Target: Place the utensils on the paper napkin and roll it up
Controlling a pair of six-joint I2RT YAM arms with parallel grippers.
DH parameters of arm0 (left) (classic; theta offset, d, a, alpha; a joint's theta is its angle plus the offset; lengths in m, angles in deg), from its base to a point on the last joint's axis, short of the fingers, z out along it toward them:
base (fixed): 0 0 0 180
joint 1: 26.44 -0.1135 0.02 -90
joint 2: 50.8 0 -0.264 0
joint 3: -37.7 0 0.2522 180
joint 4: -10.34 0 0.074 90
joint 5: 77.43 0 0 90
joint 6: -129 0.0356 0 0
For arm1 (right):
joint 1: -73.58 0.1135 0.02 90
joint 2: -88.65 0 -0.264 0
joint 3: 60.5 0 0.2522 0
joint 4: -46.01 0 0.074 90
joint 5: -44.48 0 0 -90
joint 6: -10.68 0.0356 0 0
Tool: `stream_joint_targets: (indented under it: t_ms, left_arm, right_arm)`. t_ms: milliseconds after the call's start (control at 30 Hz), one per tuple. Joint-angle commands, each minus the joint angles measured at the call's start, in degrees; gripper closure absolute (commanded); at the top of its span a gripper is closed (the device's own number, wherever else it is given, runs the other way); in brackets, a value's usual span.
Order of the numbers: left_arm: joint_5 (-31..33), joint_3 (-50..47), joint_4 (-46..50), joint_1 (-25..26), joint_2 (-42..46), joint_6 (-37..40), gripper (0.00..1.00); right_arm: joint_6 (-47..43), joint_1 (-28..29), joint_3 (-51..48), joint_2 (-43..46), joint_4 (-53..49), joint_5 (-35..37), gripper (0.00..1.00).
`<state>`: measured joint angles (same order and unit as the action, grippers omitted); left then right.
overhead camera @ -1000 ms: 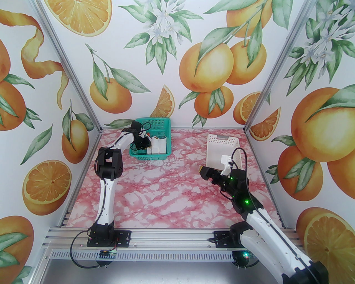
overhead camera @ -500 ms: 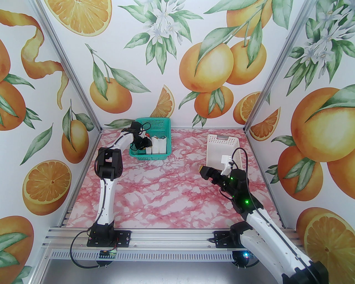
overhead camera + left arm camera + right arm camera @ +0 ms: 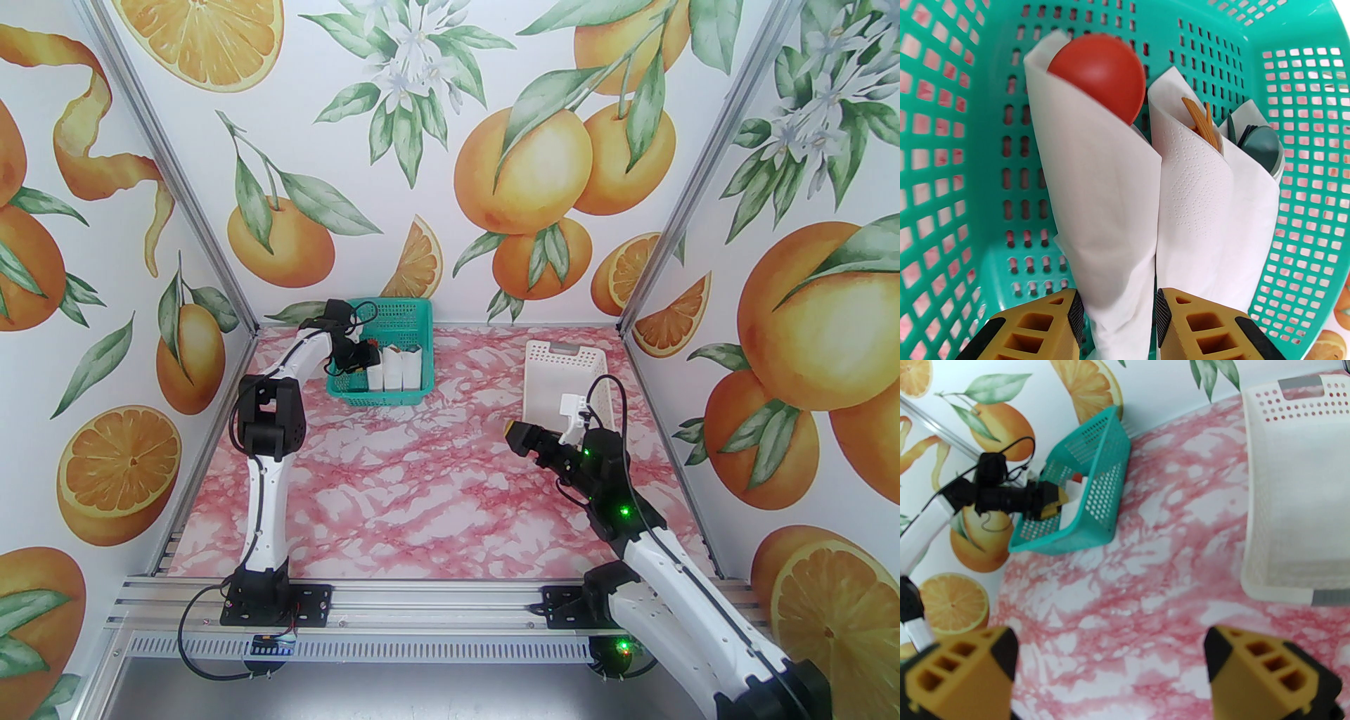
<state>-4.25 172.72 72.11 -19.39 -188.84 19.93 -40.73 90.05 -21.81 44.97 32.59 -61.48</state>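
On my top feed the pink-and-white marbled table [image 3: 436,492] carries two containers, well apart. The larger one, a white perforated plastic basket [image 3: 562,349], stands on the right. My right wrist feed shows a flat, plain white floor inside it, and I cannot tell whether that is a sheet lying there or the bare bottom. The teal slotted plastic basket [image 3: 394,309] sits at the far left, and my left arm reaches into it over the left rim. My right gripper [image 3: 1111,644] hangs over bare table just beside the white basket's near corner, with its yellow fingers spread wide and nothing between them. My left gripper [image 3: 1118,306] is inside the teal basket, and its black pads [image 3: 1162,313] stand open on either side of the narrow lower end of a white paper napkin [image 3: 1100,197] rolled into a cone, so I read it as not clamped on that roll. The cone is the leftmost of three rolls standing side by side and touching one another in the basket. A red-orange round spoon bowl [image 3: 1100,81] pokes from the cone's open top; any other utensils in it are hidden by the paper. Next comes an embossed white napkin roll [image 3: 1191,211] with orange fork tines [image 3: 1202,123] showing at its mouth. A third white napkin roll [image 3: 1255,190] on the right holds dark green utensil ends [image 3: 1262,144].
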Motion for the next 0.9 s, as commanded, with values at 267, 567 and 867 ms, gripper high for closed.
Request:
stream_joint_targets:
  t_ms: [267,567,867]
  left_arm:
    - [2.46,-1.05,1.57,-0.41,5.6,1.32,0.65]
    - [3.46,-5.01,-0.54,-0.38,12.75,2.26,0.61]
    - [5.0,-19.17,-6.92,-0.37,30.39,3.9,0.55]
  right_arm:
    - [0.27,-0.28,-0.14,-0.13,1.6,-1.21,0.07]
    - [-3.15,-0.34,4.29,2.13,-5.96,0.97,0.07]
    - [-5.67,-0.37,9.56,5.72,-14.26,4.39,0.04]
